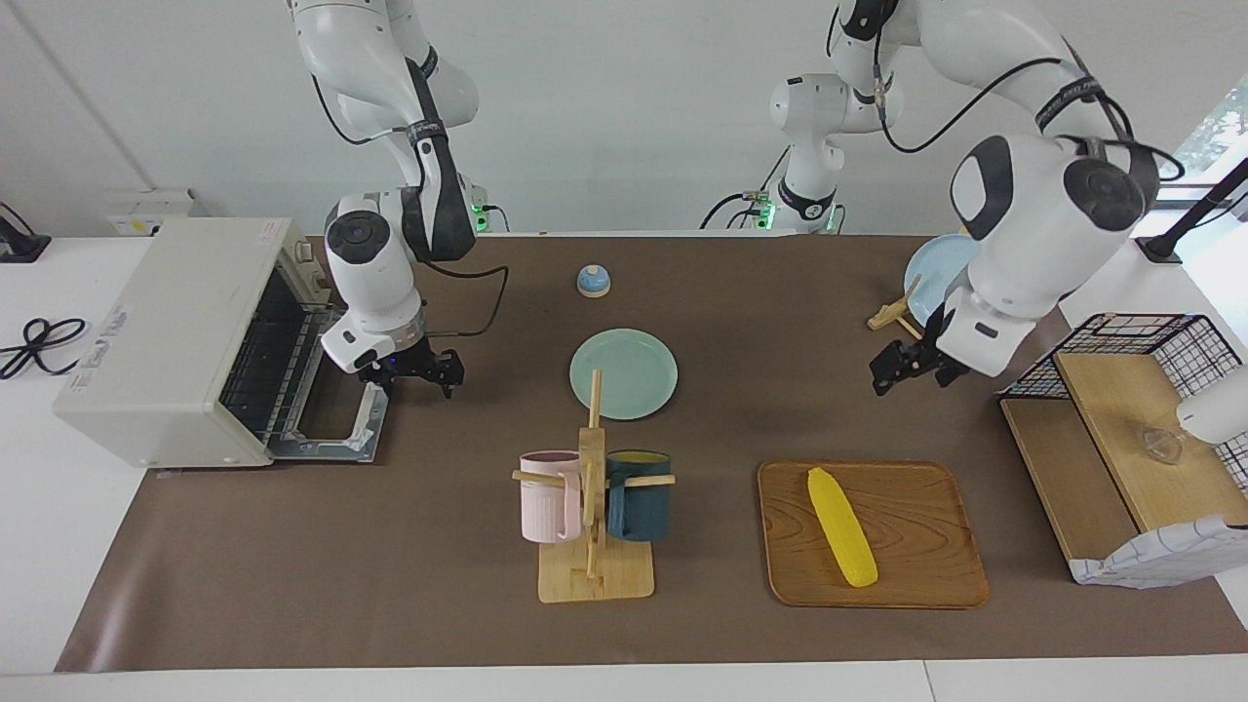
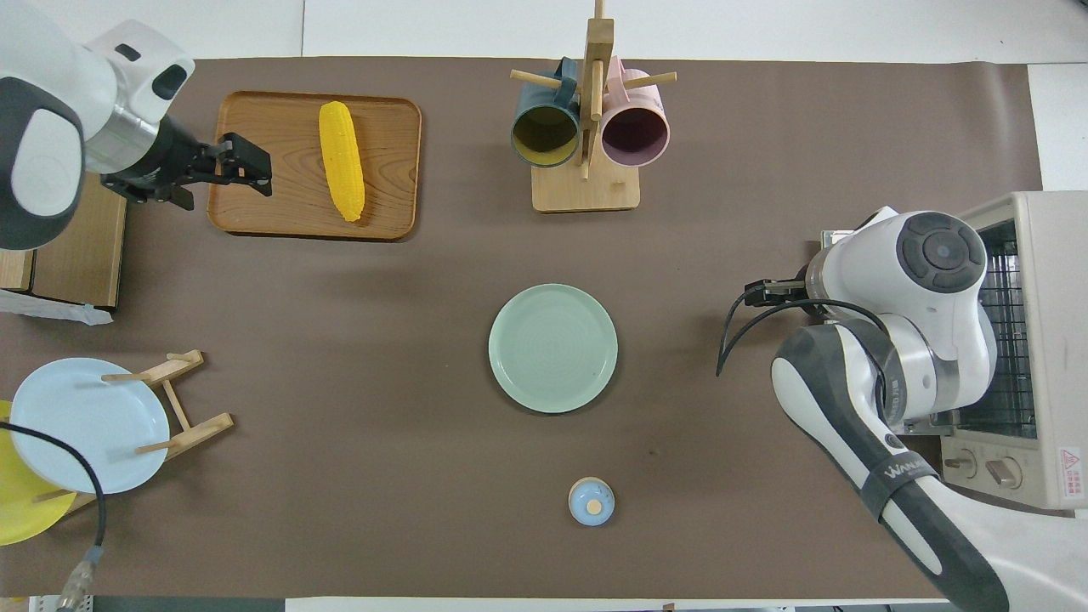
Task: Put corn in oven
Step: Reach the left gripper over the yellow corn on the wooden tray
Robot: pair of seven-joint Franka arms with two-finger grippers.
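The yellow corn (image 1: 841, 526) lies crosswise on a wooden tray (image 1: 926, 575), also seen in the overhead view (image 2: 341, 172). The off-white oven (image 1: 166, 331) stands at the right arm's end of the table, its door (image 1: 370, 419) dropped flat open and the wire rack showing. My left gripper (image 1: 907, 375) is open and empty in the air, over the tray's edge toward the left arm's end (image 2: 255, 164), apart from the corn. My right gripper (image 1: 417, 375) is open and empty, low over the mat beside the open door; in the overhead view the arm partly hides it.
A wooden mug rack (image 1: 593, 546) with a pink and a dark blue mug stands beside the tray. A green plate (image 1: 624, 373) and a small blue bell (image 1: 593, 281) sit mid-table. A plate rack with a light blue plate (image 1: 931, 268) and a wire basket (image 1: 1121, 429) are at the left arm's end.
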